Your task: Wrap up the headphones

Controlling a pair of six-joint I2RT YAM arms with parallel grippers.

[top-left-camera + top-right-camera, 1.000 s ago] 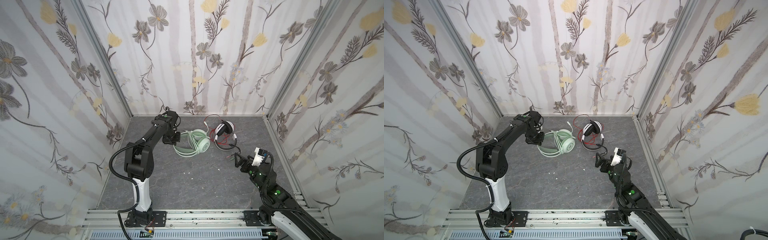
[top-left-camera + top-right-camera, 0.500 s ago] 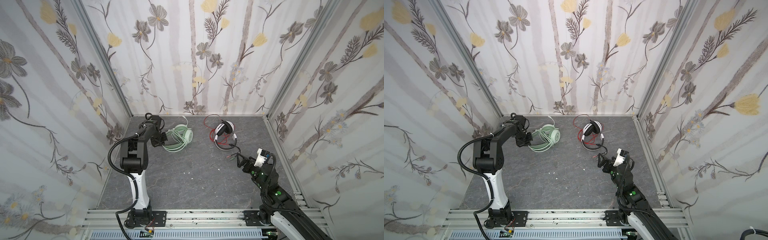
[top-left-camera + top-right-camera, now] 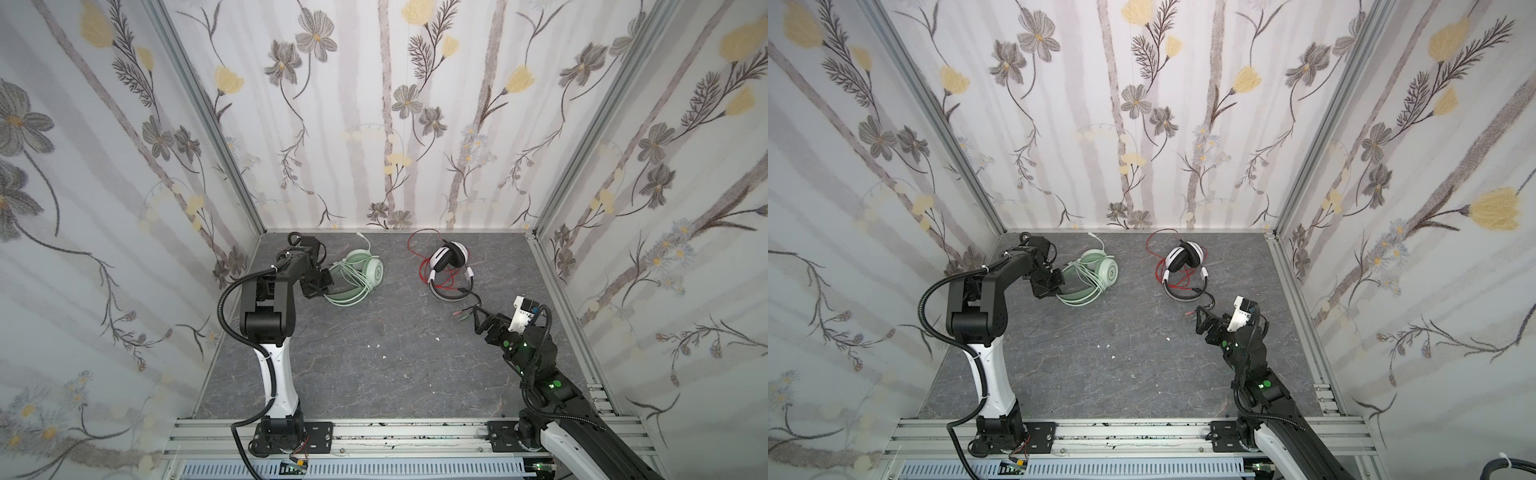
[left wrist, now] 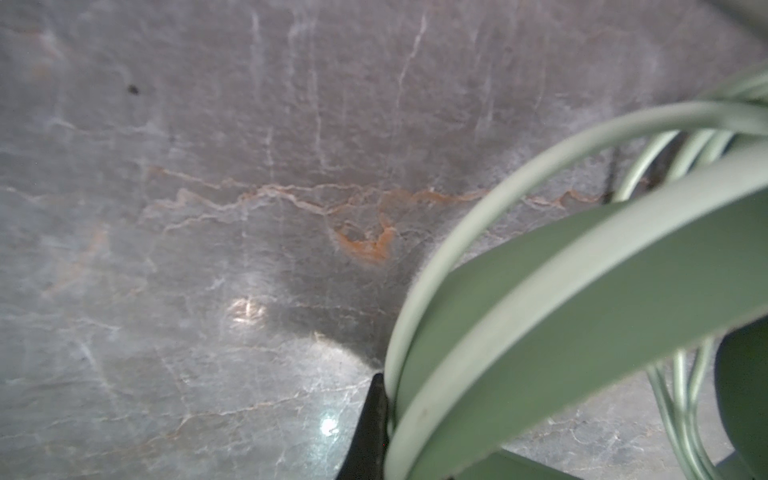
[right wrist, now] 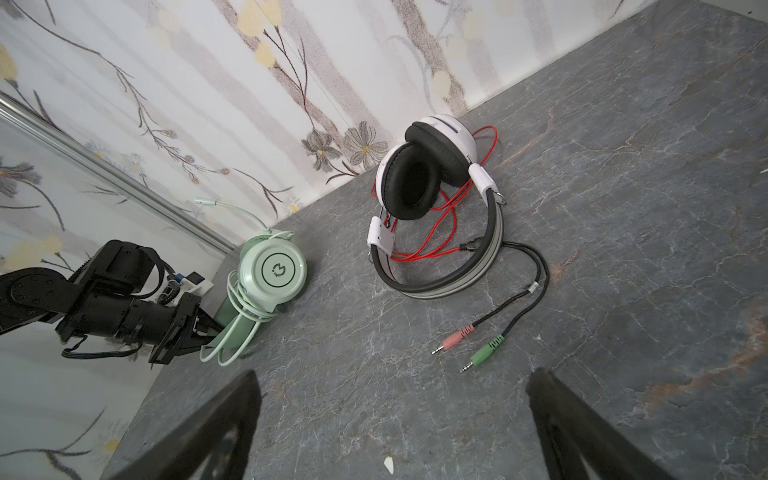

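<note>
Grey marbled floor (image 3: 374,374) within flowered walls (image 3: 374,104); left gripper (image 3: 323,283) clenched on the band of the green headset (image 3: 368,270). Across the floor, right gripper (image 3: 477,319) spread wide and empty, white headset (image 3: 446,259) ahead of it, two plugs (image 5: 469,349) nearer, just before its jaws.

I operate in an enclosed laboratory test cell: floral-papered wall panels (image 3: 395,124), aluminium corner post (image 3: 210,116), marbled grey table (image 3: 374,374), slotted base rail (image 3: 415,432).

I can read no words or numbers anywhere; the only sign is a round green emblem (image 5: 273,270) on the mint-green headset (image 5: 286,293), far left.
</note>
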